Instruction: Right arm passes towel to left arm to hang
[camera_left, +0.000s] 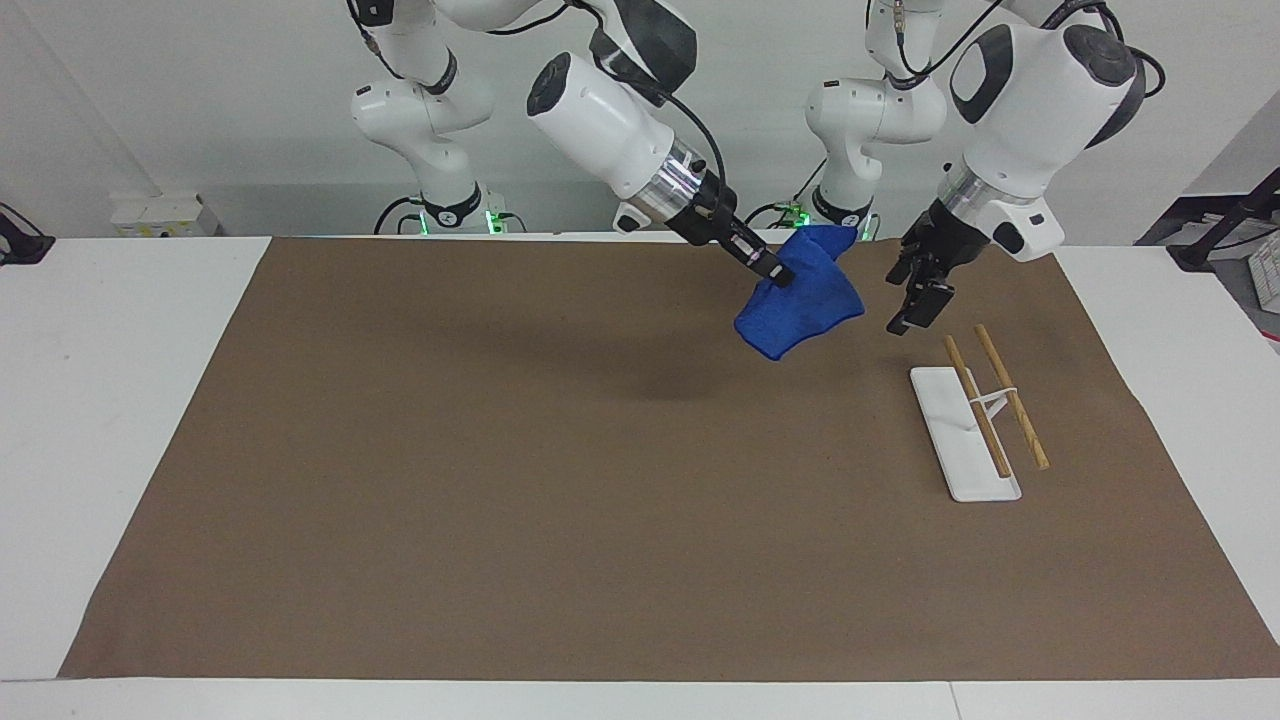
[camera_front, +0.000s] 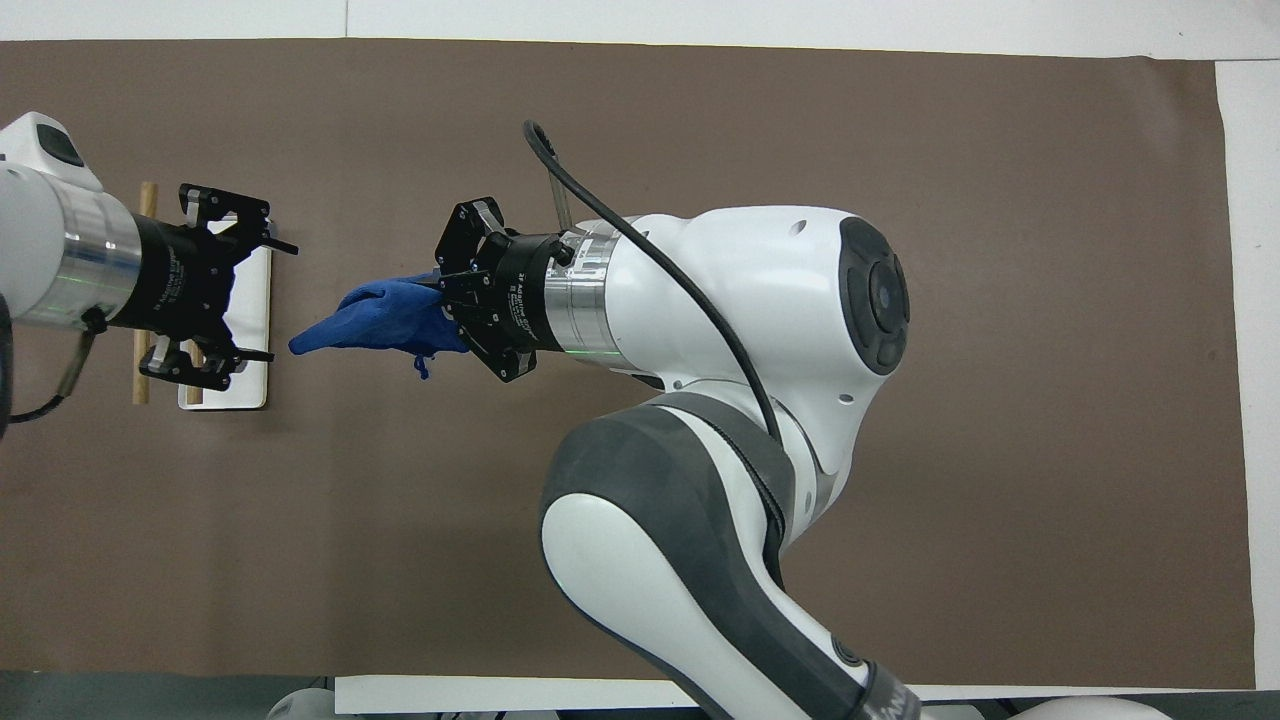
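A white bench (camera_left: 130, 400) against a pale wall carries a matte brown paper mat (camera_left: 560, 500), faintly creased at its edges. Toward the left arm's end stands a smooth white rectangular base (camera_left: 950, 430) bearing two round wooden rods (camera_left: 1012, 398) on a thin white bracket. In the facing view, the right gripper (camera_left: 778, 276) at about 12 o'clock pinches the towel (camera_left: 800, 305), a soft, floppy bright blue cloth hanging crumpled in the air above the mat. The left gripper (camera_left: 915, 300) hangs just beside the cloth, toward 1 o'clock, its black fingers spread wide and apart from the fabric, over the mat near the rack.
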